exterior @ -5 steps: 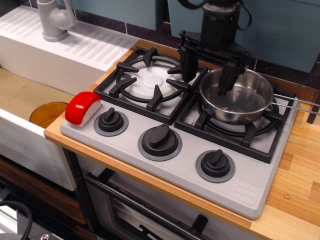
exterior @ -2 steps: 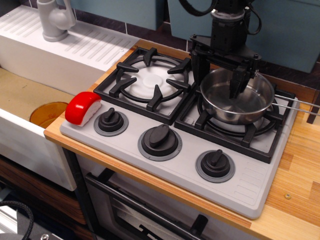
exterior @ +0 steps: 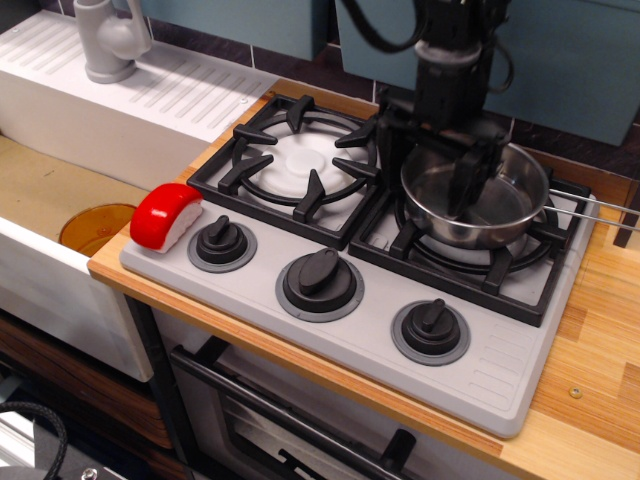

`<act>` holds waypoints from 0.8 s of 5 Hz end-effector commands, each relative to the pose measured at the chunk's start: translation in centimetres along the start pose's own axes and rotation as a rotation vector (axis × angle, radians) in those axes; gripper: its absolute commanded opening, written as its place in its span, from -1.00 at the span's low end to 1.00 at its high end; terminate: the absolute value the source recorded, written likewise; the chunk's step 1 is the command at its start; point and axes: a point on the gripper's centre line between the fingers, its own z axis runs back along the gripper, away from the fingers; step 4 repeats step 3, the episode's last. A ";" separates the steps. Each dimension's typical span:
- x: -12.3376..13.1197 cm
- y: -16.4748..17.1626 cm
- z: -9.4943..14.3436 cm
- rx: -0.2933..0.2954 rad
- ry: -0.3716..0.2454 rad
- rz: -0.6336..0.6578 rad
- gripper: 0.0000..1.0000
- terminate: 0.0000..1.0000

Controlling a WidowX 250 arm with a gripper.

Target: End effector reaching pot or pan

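Note:
The shiny steel saucepan (exterior: 500,215) sits on the right burner of the toy stove, with its thin handle (exterior: 595,206) pointing right. My black gripper (exterior: 427,193) hangs straight down over the pan's left rim. Its jaws are open and astride that rim. One finger (exterior: 392,150) is outside the pan on the left and the other finger (exterior: 464,185) is inside the bowl. I cannot tell whether either finger touches the rim. Nothing is held.
The left burner grate (exterior: 300,155) holds a white disc. Three black knobs (exterior: 320,280) line the stove's front. A red and white toy piece (exterior: 165,216) sits at the stove's left corner. The sink on the left holds an orange plate (exterior: 92,226), with a grey faucet (exterior: 105,40) behind it.
The gripper has barely moved, and its fingers straddle the pan's left rim. The pan has not moved.

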 end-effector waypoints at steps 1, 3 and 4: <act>-0.1 0.8 1.8 0.011 -0.024 0.020 1.00 -1.00; -0.1 0.8 1.8 0.011 -0.024 0.020 1.00 1.00; -0.1 0.8 1.8 0.011 -0.024 0.020 1.00 1.00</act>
